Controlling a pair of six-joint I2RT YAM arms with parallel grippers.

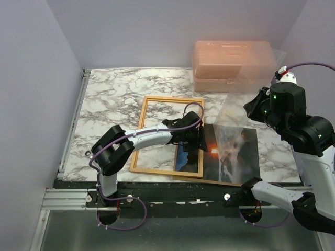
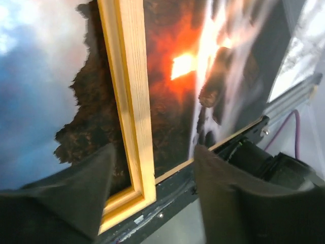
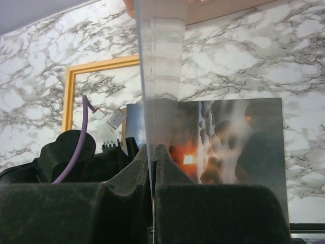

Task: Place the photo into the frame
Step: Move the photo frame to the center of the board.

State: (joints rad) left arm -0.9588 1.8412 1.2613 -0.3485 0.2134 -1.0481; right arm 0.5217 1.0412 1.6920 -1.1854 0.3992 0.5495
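Note:
The orange frame (image 1: pixel 140 137) lies flat on the marble table. The photo (image 1: pixel 233 154) lies face up to its right, its left part under the frame's right rail. My left gripper (image 1: pixel 201 140) is open and empty. In the left wrist view its fingers (image 2: pixel 81 193) straddle the right rail of the frame (image 2: pixel 129 101) near the frame's near corner, with the photo (image 2: pixel 172 66) on both sides. My right gripper (image 1: pixel 257 111) is raised at the right, shut on a clear sheet (image 1: pixel 246 89). The sheet (image 3: pixel 160 76) stands upright between the jaws (image 3: pixel 153 148), above the photo (image 3: pixel 238 147).
A pink translucent box (image 1: pixel 233 65) stands at the back right; its edge also shows in the right wrist view (image 3: pixel 213 10). A thin brown board edge (image 1: pixel 209 181) shows under the photo's near side. The table's dark front rail (image 1: pixel 172 191) runs just beyond it.

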